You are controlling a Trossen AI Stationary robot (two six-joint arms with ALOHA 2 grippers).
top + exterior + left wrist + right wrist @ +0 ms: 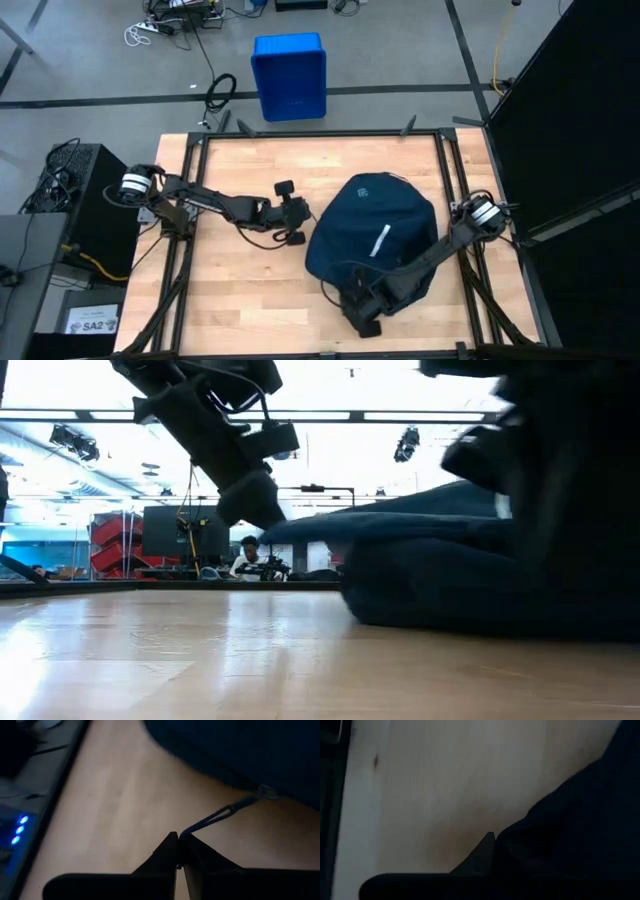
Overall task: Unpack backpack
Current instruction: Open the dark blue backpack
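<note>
The dark navy backpack (375, 235) lies flat on the wooden table, right of the middle, with its white stripe (381, 241) on top. It also shows in the low view as a backpack (470, 585) resting on the boards. My left gripper (300, 224) is at the backpack's left edge, shut on a thin zipper cord (215, 815). My right gripper (362, 312) is shut at the backpack's near edge, reaching over the bag from the right. In the right wrist view dark fabric (570, 835) covers one of its fingers. My left gripper pinches the free end of the zipper cord (189, 831) between its two fingertips. The fingers slant down from the table's left side. The cord runs straight from them to a ring (269, 794) on the backpack's edge. My right gripper rests against the backpack's near edge (535, 827). The fabric hides one finger, so I cannot tell whether any fabric is between the fingers.
A bright blue plastic bin (289, 75) stands on the floor beyond the table's far edge. Bare wood (230, 285) lies left of and in front of the backpack. A black frame rail (320, 133) runs around the table. A person (248, 556) sits far behind in the room.
</note>
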